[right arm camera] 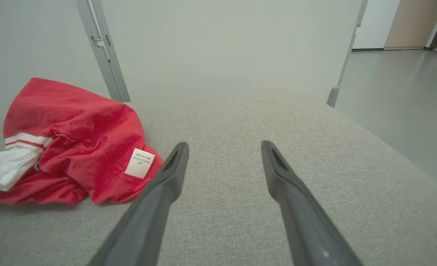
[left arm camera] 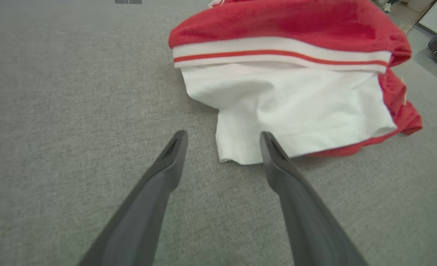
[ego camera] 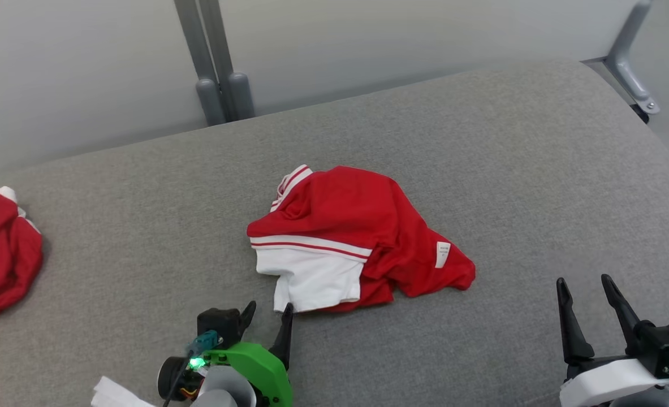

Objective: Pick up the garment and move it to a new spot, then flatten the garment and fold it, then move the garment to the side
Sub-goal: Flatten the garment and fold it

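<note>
Bright even light, soft shadows, perhaps wide-angle stretch

**Grey Padding, Pale Walls**

A broad grey fabric surface [ego camera: 509, 141] with a rounded far edge meets a pale wall [ego camera: 74, 73] — two grey metal posts [ego camera: 212, 62] rise against it, side by side. Rightward, smooth grey floor [right arm camera: 399, 85] reaches a beige panel [right arm camera: 410, 24]. The light is soft and even.

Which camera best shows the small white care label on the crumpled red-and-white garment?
The right wrist view: the small white care label faces that camera, large enough to show printed lines, on the crumpled red-and-white garment. The head view shows it small, text unreadable. The left wrist view catches a thin edge-on sliver.
</note>
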Robot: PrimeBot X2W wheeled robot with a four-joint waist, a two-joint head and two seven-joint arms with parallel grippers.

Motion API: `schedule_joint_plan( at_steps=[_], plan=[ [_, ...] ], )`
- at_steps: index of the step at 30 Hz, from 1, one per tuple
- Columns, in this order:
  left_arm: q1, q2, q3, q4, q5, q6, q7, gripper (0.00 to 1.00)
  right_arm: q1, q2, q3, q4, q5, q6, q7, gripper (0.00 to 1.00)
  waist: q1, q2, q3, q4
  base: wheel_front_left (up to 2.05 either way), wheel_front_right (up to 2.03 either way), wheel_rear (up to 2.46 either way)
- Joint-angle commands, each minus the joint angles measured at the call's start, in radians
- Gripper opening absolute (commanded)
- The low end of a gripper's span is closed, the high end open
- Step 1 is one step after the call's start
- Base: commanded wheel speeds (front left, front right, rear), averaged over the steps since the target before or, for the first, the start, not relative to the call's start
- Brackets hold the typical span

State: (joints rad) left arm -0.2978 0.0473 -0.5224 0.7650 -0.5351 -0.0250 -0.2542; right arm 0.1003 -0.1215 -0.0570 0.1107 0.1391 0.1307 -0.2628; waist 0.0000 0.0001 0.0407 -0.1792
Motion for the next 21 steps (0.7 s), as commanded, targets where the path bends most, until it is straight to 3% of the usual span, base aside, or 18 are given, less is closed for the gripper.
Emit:
schedule_joint_plan(
  at_steps=[1,2,4,6,7,17,21],
  plan=[
    [-0.023,0.006,-0.017,0.034,-0.015,0.016,0.016,1.00,-0.006,-0.001,-0.002,0.002,0.008,0.000,-0.003,1.00,0.0000,-0.0001,0.032,-0.043,0.00,0.00,0.00],
    [-0.036,0.006,-0.031,0.059,-0.031,0.024,0.030,0.96,-0.008,0.000,0.000,0.002,0.008,0.000,-0.003,1.00,0.0000,-0.0001,0.034,-0.049,0.00,0.00,0.00],
    [-0.053,0.006,-0.056,0.092,-0.061,0.026,0.044,0.48,-0.012,0.001,0.001,0.004,0.009,0.000,-0.003,1.00,0.0000,-0.0001,0.037,-0.056,0.00,0.00,0.00],
    [-0.060,0.006,-0.077,0.113,-0.082,0.026,0.040,0.24,-0.012,0.004,-0.004,0.005,0.010,0.000,-0.003,1.00,0.0000,-0.0001,0.036,-0.059,0.00,0.00,0.00],
    [-0.063,0.006,-0.087,0.121,-0.092,0.026,0.038,0.01,-0.010,0.005,-0.008,0.004,0.011,0.000,-0.003,1.00,0.0000,-0.0001,0.036,-0.059,0.00,0.00,0.00],
    [-0.117,0.005,-0.198,0.185,-0.157,0.014,0.034,0.00,-0.017,0.021,-0.017,0.004,0.012,0.000,-0.003,1.00,0.0000,-0.0001,0.039,-0.025,0.00,0.00,0.00],
    [-0.121,0.006,-0.143,0.118,-0.213,0.043,-0.004,0.00,0.009,0.023,-0.035,0.004,0.009,0.000,-0.003,1.00,0.0000,-0.0001,0.024,0.011,0.00,0.00,0.00]
  ],
)
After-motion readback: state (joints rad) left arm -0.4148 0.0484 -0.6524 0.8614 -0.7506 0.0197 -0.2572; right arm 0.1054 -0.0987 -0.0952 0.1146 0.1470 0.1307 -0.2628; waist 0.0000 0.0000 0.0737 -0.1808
